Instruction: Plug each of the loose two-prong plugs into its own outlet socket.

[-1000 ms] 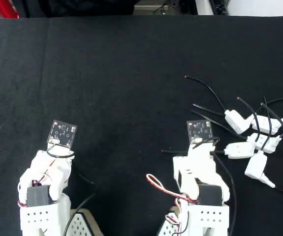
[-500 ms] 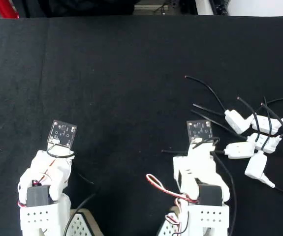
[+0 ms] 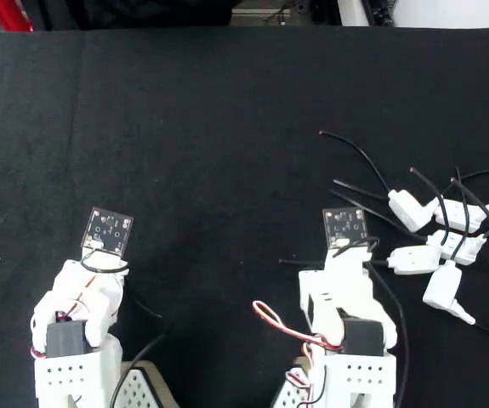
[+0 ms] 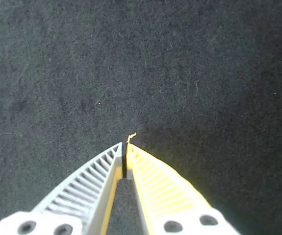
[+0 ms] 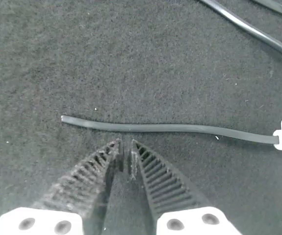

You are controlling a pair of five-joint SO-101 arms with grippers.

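High view: a black cloth [image 3: 227, 110] covers the table. The left arm [image 3: 78, 310] and the right arm [image 3: 346, 310] sit folded at the near edge, well apart.
Task pieces: a cluster [image 3: 459, 214] of five white plug and socket bodies lies on the cloth, off to the right arm's right side, with thin black leads looped over and out of it.
Plug or socket: from above most bodies are too small to sort. The body at the near end has its tapered cord end pointing toward the table's near right corner.
Nearest body: the white body [image 3: 412, 259] lies just beside the right arm's wrist, separate from the others and not mated to anything.
Its lead: the black cord [image 5: 170, 128] runs from that body across the cloth, passing just ahead of the right arm's fingertips without touching them. Its free end lies bare on the cloth.
Left gripper [image 4: 126, 144]: clenched, with the grey and yellow fingers meeting at the tips and nothing between them. It is low over bare cloth, well away from the cluster.
Right gripper [image 5: 126, 143]: closed to a hairline slit, holding nothing, and pointed at the cord.
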